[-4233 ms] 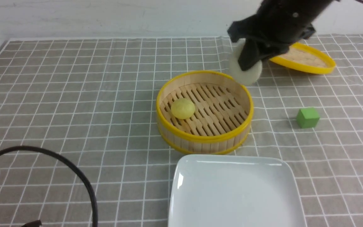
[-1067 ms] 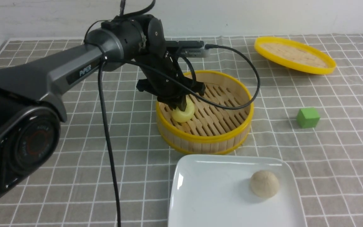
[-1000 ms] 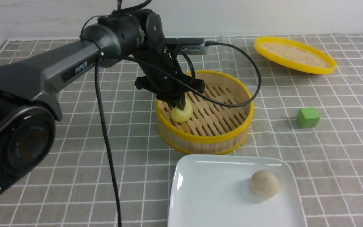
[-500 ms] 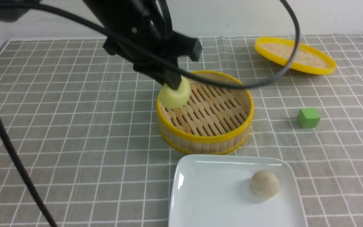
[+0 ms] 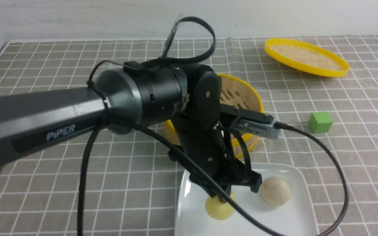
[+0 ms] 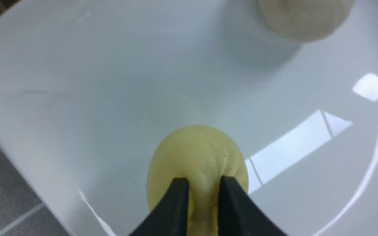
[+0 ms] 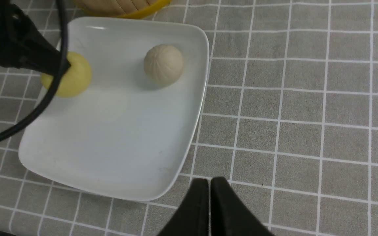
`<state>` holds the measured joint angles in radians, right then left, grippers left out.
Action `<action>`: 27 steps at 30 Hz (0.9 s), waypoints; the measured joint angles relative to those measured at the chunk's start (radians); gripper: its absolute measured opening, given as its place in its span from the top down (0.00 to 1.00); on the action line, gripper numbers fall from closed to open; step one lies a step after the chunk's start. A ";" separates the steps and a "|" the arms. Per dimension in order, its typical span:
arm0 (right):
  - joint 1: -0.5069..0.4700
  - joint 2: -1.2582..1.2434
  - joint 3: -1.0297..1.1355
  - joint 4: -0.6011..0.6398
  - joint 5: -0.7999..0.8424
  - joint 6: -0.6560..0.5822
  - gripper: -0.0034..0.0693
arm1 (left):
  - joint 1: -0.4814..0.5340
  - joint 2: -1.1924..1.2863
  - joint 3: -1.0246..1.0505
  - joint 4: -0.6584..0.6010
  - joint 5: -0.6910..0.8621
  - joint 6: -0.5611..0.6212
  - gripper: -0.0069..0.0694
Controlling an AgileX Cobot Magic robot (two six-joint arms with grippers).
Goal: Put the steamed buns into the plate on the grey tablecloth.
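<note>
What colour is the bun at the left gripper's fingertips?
Pale yellow. The bun shows best in the left wrist view, against the white plate.

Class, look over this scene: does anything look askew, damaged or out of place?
The yellow bun, in the plate, is dented where the left gripper pinches it. The green cube sits stray on the tablecloth, the only non-kitchen item.

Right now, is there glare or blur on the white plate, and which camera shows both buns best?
Left wrist view: bright glare streaks cross the plate, the yellow bun looks sharp in the left tool, the beige bun is cut off at the edge. Right wrist view: even light, soft shadows, both buns clear. Front view: the left arm covers part of the yellow bun.
</note>
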<state>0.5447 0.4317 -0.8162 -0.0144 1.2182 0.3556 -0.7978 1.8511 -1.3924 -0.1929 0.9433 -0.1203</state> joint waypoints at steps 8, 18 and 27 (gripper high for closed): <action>0.000 -0.078 0.001 -0.039 0.001 0.003 0.91 | 0.000 0.032 -0.004 0.019 -0.041 -0.028 0.35; 0.000 -0.184 0.223 -0.124 -0.305 0.004 0.95 | 0.000 -0.125 -0.162 0.246 0.088 -0.048 0.45; 0.000 -0.190 0.415 -0.177 -0.824 0.005 0.97 | 0.000 -0.255 -0.198 0.412 0.210 -0.104 0.89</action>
<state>0.5447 0.2412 -0.4009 -0.1910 0.3940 0.3603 -0.7981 1.5960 -1.5906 0.2196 1.1531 -0.2244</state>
